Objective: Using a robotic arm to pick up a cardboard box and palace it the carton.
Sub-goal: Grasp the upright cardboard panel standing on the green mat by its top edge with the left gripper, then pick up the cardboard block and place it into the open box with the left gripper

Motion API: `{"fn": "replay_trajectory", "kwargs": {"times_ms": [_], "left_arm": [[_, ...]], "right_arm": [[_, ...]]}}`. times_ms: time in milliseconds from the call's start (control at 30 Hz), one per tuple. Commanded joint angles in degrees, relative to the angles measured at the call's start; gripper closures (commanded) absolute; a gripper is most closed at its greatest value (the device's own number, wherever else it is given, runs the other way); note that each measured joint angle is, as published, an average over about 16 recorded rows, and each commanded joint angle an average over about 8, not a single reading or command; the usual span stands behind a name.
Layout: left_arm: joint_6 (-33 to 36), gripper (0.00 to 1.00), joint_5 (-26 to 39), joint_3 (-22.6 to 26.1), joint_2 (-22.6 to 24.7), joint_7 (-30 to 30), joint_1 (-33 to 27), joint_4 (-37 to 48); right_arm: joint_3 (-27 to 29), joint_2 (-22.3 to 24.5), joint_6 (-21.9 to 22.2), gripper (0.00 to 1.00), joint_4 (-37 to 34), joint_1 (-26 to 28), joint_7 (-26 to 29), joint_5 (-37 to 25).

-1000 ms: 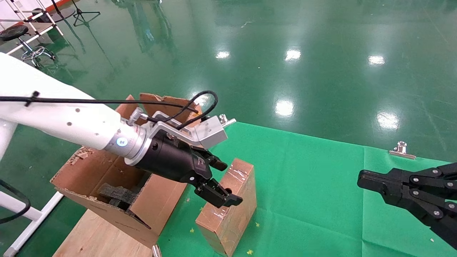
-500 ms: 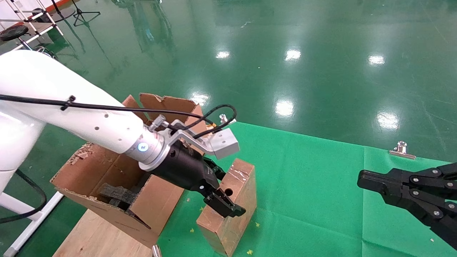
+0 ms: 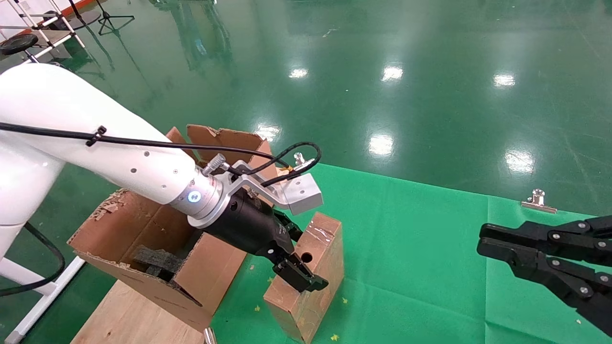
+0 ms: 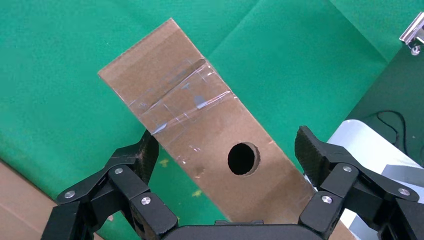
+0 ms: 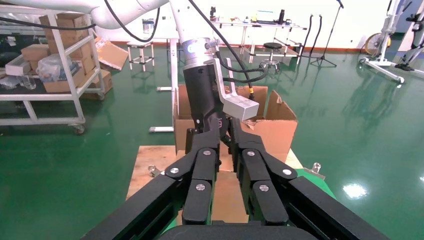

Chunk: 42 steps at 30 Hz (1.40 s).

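Observation:
The cardboard box (image 3: 329, 267) stands on its narrow side on the green cloth, with clear tape on one end and a round hole in its top face (image 4: 200, 115). The white robotic arm's left gripper (image 3: 299, 255) is open and straddles the box's top near the hole. In the left wrist view its fingers (image 4: 145, 155) flank the box with small gaps on each side (image 4: 227, 150). The carton (image 3: 210, 272) with torn flaps and black foam (image 3: 155, 260) lies just left of the box. My right gripper (image 3: 483, 239) hovers at the right, nearly shut on nothing (image 5: 223, 131).
Green cloth (image 3: 420, 248) covers the table, held by metal clips (image 3: 539, 199). The carton rests on a wooden board (image 3: 129, 315) at the table's left end. Shiny green floor lies beyond. Shelves with boxes (image 5: 60, 60) and stands are far off.
The left gripper has come down and to the right a little, astride the cardboard box. The right gripper has opened slightly.

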Motion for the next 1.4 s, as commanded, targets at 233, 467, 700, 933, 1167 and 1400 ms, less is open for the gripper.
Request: {"fn": "replay_trajectory", "kwargs": {"times_ms": [233, 467, 700, 933, 1167, 1400], "left_arm": [[-0.08, 1.0, -0.23, -0.39, -0.13, -0.16, 0.26, 0.0], [-0.17, 1.0, -0.35, -0.57, -0.17, -0.22, 0.4, 0.01], [-0.24, 1.0, -0.42, -0.6, -0.11, -0.08, 0.41, 0.39], [-0.23, 1.0, -1.22, -0.8, -0.81, 1.89, -1.02, 2.57], [0.18, 1.0, -6.19, -4.28, -4.15, 6.57, -5.4, 8.02], [0.86, 1.0, -8.56, -8.0, -7.65, 16.75, -14.03, 20.05]], "right_arm": [[0.0, 0.0, 0.0, 0.0, 0.0, 0.0, 0.0, 0.0], [0.0, 0.0, 0.0, 0.0, 0.0, 0.0, 0.0, 0.0], [0.0, 0.0, 0.0, 0.0, 0.0, 0.0, 0.0, 0.0], [0.0, 0.0, 0.0, 0.0, -0.01, 0.0, 0.0, 0.0], [-0.01, 0.0, 0.0, 0.0, -0.01, 0.01, -0.01, 0.01], [-0.02, 0.0, 0.0, 0.0, -0.01, 0.01, -0.01, 0.01]]}}
